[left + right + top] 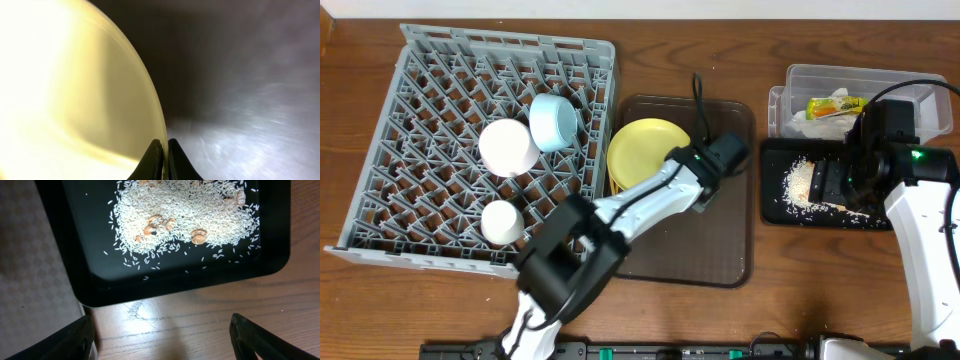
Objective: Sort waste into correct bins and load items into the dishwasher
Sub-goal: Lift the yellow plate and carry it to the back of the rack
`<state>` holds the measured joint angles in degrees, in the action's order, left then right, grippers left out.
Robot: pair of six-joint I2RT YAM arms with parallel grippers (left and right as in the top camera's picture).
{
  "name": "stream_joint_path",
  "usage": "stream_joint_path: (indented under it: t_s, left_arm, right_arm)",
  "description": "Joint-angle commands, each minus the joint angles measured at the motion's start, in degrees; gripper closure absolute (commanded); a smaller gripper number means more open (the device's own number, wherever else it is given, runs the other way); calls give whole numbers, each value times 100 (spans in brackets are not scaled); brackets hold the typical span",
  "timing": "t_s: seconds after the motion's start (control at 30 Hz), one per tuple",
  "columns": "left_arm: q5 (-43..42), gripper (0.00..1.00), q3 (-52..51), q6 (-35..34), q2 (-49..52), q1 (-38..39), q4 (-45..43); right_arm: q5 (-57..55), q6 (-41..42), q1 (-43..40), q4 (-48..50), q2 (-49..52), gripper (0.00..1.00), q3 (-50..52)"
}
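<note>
Left wrist view: we pinch the yellow plate (75,90) at its rim.
The plate, on the brown tray (720,250), looks stiff, glossy and slippery, likely breakable, so the rim is our hold; our left claw (163,146) sits nearly together, clamped there, while the right claw (165,340) hangs wide apart, empty.

The wooden table (650,50) is carrying four things. The grey dish rack (430,100) is filling its left side. The dark brown serving tray (710,250) is lying mid-table, just beside the rack. The clear tub (795,85) is sitting near the far right corner, and the black tray (775,185) is lying just nearside of it.
</note>
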<state>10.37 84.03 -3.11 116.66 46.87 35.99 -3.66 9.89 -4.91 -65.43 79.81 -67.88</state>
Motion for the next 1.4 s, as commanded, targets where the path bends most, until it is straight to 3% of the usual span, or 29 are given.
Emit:
stream_joint_path:
  t_s: [0.0, 0.33, 0.6, 0.83, 1.07, 1.37]
  left_arm:
    - [-511, 94, 68, 208, -824, -72, -2]
    - [-1064, 94, 66, 205, -1961, -553, -15]
    - [-3740, 94, 66, 142, -2382, -2105, -474]
    - [-5097, 94, 63, -203, -2376, -3390, -931]
    - [-5661, 94, 63, -452, -2293, -4037, -1003]
    - [-5886, 94, 61, -874, -2149, -4113, -1189]
  right_arm:
    - [-37, 59, -66, -15, -44, 16, -111]
    - [-35, 61, -66, -17, -44, 15, -111]
    - [-35, 61, -66, -33, -44, 15, -111]
    - [-35, 61, -66, -35, -44, 16, -111]
    - [-35, 63, -66, -35, -44, 15, -114]
    - [-35, 61, -66, -35, -44, 16, -111]
